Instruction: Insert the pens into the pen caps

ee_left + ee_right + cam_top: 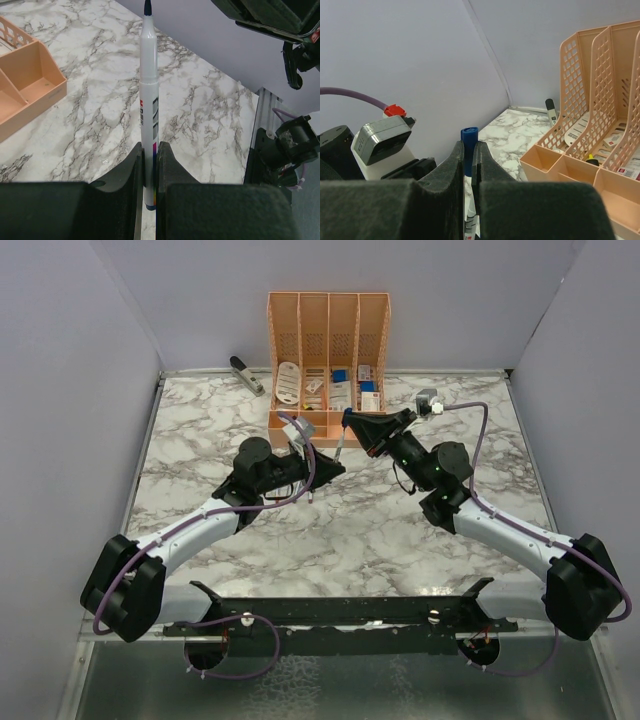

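Black pads of the left gripper (150, 150) are pressed together on the lower barrel of a whitish pen (148, 100). The pen stands straight up out of the jaws with its dark blue tip bare at the top. This pair hangs above the marble table (350, 530), just in front of the orange organiser (375, 320) and towards its middle.

The right gripper (469, 147) is also pressed shut, pinching a blue cap (469, 134) whose end pokes up between the pads. From above, it sits just in front of the organiser's right half, close beside the pen's tip. In the right wrist view a strip of printed pen barrel shows low between the pads, so pen and cap are near each other. I cannot tell whether they are lined up.

As I judge it, the blue pair is ready to be joined: both halves are in hand, but the tip is not yet in the cap. No view shows a capped pen, so all five pairs appear to remain.

I cannot pick out the other pens and caps with any certainty. Small items lie in the organiser's tall rear compartments, among them a small yellow-topped thing (591, 160) that is too small to name.

A grey stapler (246, 375) lies left of the organiser and has no part in the job.
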You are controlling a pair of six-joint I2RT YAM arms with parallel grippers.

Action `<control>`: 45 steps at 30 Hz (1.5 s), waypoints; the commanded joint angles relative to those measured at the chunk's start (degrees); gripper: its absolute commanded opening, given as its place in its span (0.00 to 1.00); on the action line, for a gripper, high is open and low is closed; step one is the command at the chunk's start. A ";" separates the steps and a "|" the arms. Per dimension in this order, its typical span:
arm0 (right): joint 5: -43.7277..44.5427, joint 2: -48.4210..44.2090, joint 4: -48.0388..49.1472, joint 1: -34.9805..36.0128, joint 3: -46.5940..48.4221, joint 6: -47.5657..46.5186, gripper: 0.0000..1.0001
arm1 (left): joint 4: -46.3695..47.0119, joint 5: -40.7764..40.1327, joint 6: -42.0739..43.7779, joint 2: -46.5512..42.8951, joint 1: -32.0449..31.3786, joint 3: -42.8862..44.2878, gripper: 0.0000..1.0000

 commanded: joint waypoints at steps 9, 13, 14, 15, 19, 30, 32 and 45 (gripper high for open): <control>2.71 -0.46 0.07 0.41 -0.71 -2.18 0.01 | 2.24 0.62 1.17 -3.13 0.35 0.18 0.00; 2.02 -0.23 0.13 0.48 -0.57 -1.41 0.01 | 2.24 0.53 1.24 -2.93 0.34 0.34 0.00; 1.78 -0.14 0.23 0.52 -0.61 -1.09 0.01 | 2.24 0.53 1.36 -2.88 0.36 0.40 0.00; 1.52 0.01 0.33 0.52 -0.54 -0.82 0.01 | 2.24 0.49 1.33 -2.88 0.36 0.45 0.00; 0.47 0.85 0.30 0.92 -0.23 0.60 0.01 | 2.24 0.17 1.64 -2.67 0.36 0.63 0.00; -1.27 2.20 -1.56 2.34 0.18 1.80 0.01 | 2.24 -1.08 2.11 -2.60 0.78 0.97 0.00; -1.42 1.96 -2.44 2.29 0.14 1.83 0.01 | 2.24 -1.37 2.06 -2.80 1.03 0.90 0.00; -1.65 0.99 -6.04 2.29 0.30 1.27 0.01 | 2.26 -2.63 2.86 -4.75 2.49 1.45 0.00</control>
